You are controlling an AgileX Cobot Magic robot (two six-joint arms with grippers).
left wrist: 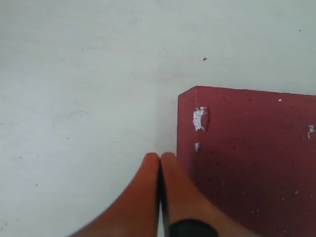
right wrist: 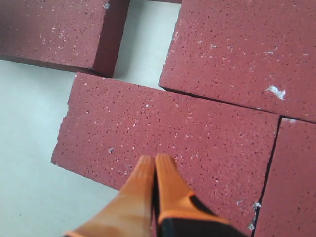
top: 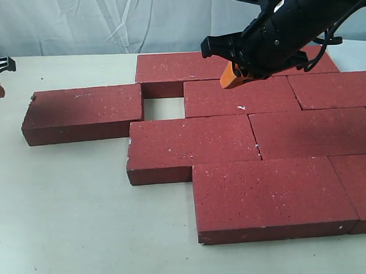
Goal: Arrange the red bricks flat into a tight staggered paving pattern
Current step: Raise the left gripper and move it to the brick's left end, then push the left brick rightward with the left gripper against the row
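On my exterior feed I see a pale off-white surface (top: 83, 216), showing widest from 6 to 10 o'clock, with a wrinkled white sheet (top: 103, 21) hanging behind it at 12 o'clock, while my left wrist feed picks up one tiny dark speck (left wrist: 204, 59) on that surface.

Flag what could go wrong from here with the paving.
1. The left brick sits apart from its row, bare table showing in the gap; an off-centre push would likely turn it, not close the joint.
2. The right hand is shut and is high over the laid bricks; a low sweep could nudge them and open joints.
3. The left hand is shut beside a chipped brick; contact at its corner may skew it.
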